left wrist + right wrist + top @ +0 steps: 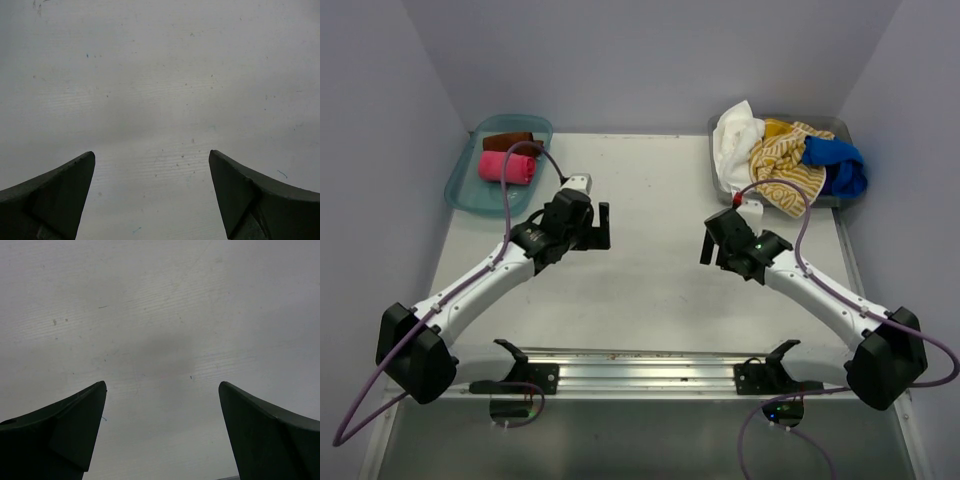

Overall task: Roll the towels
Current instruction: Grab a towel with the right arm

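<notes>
at the far left corner of the table [650,180] we see a teal tray [463,190] holding two finished rolls: a brown towel [508,141] at the back and a pink towel [506,167] touching it in front. the left gripper [600,227] hovers over bare table near that tray, its jaws spread wide with nothing between them; its wrist view shows only tabletop. the right gripper [715,238], right of the middle, is likewise spread wide and carries nothing. at the far right corner a grey tray [841,125] holds a loose heap: a white towel [732,140] on the left, a mustard-yellow striped towel [785,160] in the middle spilling over the near rim, and a blue towel [835,165] on the right. none of these is rolled. we judge the job partly done: two are rolled and at least three are left. no towel lies spread on the table, so the next one has yet to be fetched from the heap. whether more cloths hide under the pile we cannot tell.
</notes>
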`<state>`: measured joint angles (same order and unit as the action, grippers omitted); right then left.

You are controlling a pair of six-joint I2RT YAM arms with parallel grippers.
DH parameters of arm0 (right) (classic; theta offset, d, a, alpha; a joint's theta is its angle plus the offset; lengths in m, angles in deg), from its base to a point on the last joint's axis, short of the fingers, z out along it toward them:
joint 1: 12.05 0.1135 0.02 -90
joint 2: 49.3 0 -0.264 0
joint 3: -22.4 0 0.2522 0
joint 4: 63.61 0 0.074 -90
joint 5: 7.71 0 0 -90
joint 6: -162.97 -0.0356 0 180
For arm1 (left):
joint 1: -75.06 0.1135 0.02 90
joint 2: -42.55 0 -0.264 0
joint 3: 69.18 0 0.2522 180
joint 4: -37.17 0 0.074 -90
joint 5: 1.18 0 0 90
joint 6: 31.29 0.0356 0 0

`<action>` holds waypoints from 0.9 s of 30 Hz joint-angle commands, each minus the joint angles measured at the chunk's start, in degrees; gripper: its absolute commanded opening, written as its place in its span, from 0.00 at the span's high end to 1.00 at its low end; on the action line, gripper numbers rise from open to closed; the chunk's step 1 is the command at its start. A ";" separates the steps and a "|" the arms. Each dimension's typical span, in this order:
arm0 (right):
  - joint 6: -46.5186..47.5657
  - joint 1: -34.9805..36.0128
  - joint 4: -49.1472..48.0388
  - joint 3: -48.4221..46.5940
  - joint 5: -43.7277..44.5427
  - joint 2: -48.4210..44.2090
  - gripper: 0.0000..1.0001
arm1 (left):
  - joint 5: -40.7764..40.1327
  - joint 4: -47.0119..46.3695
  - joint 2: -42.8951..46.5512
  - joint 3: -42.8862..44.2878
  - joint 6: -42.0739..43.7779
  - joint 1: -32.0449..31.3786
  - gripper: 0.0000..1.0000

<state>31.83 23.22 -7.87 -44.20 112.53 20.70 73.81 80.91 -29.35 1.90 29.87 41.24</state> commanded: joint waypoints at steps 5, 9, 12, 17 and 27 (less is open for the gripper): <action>6.95 0.07 -9.98 2.22 -7.39 -0.13 0.02 | 0.24 -3.26 -0.08 -0.19 1.68 -0.19 0.00; 10.46 -0.98 -6.57 -4.87 -0.13 5.75 0.04 | 1.20 -2.91 -1.05 0.33 1.86 -0.19 0.00; 11.17 -8.87 -7.95 -8.93 -4.45 5.86 0.04 | 1.21 -2.12 -0.96 0.77 1.95 -0.19 0.00; 10.21 -24.33 -11.31 -14.03 -9.33 5.22 0.07 | 0.77 -1.50 -0.52 0.60 2.38 -0.19 0.00; 8.80 -42.47 -12.45 -35.45 -11.96 21.10 0.04 | 0.06 -0.89 -2.45 1.92 4.76 -0.19 0.00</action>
<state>40.77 -17.28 -19.06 -72.40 102.00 35.47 74.91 80.49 -30.90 1.88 32.42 41.24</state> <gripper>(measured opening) 0.951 0.994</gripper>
